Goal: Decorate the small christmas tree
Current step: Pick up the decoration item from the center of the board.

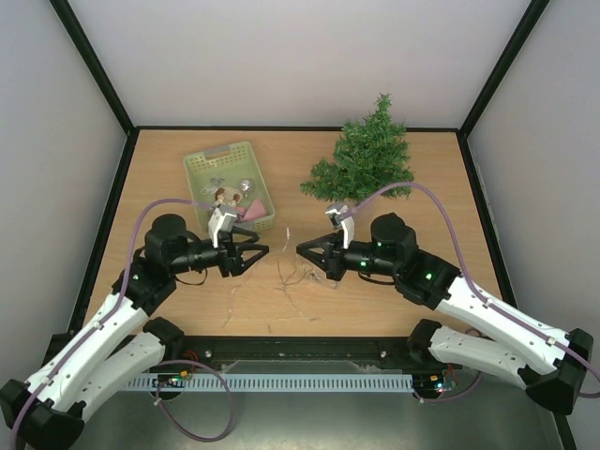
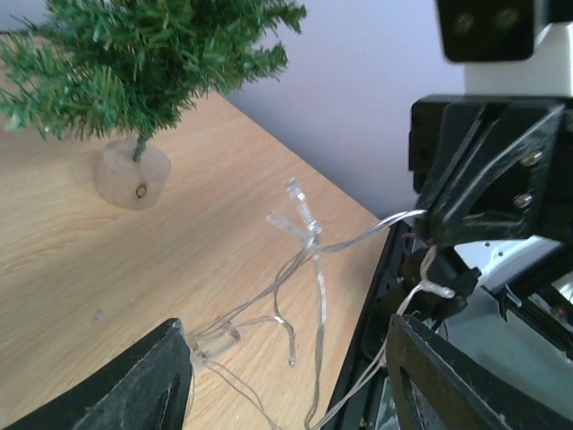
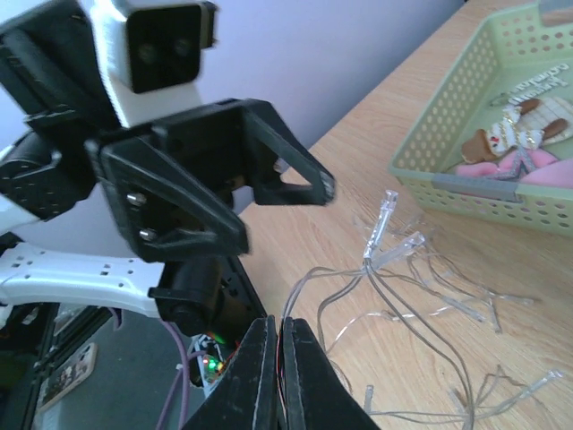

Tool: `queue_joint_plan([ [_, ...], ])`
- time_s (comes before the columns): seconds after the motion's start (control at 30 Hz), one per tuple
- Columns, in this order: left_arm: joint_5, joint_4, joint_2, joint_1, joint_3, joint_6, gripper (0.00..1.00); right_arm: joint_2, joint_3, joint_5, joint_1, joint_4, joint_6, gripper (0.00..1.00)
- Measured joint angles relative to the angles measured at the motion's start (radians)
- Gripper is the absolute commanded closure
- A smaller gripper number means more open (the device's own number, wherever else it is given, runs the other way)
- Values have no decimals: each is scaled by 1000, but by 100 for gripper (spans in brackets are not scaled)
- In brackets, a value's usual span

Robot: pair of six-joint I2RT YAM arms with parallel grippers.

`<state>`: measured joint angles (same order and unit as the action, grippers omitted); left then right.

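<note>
Table (image 1: pixel 431 187) | left gripper (image 2: pixel 285 345) spread, empty | right gripper (image 3: pixel 275 324) clamps light string (image 3: pixel 394 255) | small christmas tree (image 2: pixel 152 54) stand (image 2: pixel 132 172): left-wrist only

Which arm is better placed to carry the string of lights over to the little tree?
Right. The right gripper is shut on the light string and sits nearer the small christmas tree; the left gripper is open.
</note>
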<state>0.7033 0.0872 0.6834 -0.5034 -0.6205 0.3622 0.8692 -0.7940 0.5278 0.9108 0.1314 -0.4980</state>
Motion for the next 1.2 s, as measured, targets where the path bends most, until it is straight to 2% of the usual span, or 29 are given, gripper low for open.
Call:
queue_joint_plan([
  [0.13,-11,9,42,-30,0,-63,41,-29,9,29,0,-14,4,98],
  [0.4,-23,40,97,-61,-12,-294,40,-78,34,79,0,-33,24,98],
  [0.7,49,40,208,-121,-71,-532,38,-79,37,115,0,-38,43,98],
  [0.87,70,37,250,-132,-71,-613,41,-86,37,132,0,-40,46,98],
  [0.93,80,30,264,-135,-71,-631,48,-90,38,138,0,-40,47,98],
  [0.97,84,22,270,-138,-71,-641,54,-91,38,140,0,-40,47,98],
  [1.07,93,0,280,-141,-71,-655,86,-95,40,147,0,-41,47,98],
  [1.1,92,-11,280,-142,-71,-666,92,-96,42,147,0,-41,47,98],
  [1.13,93,-15,280,-142,-71,-665,97,-98,46,147,0,-41,47,98],
  [1.2,88,-23,277,-143,-71,-669,98,-102,55,145,0,-40,49,98],
])
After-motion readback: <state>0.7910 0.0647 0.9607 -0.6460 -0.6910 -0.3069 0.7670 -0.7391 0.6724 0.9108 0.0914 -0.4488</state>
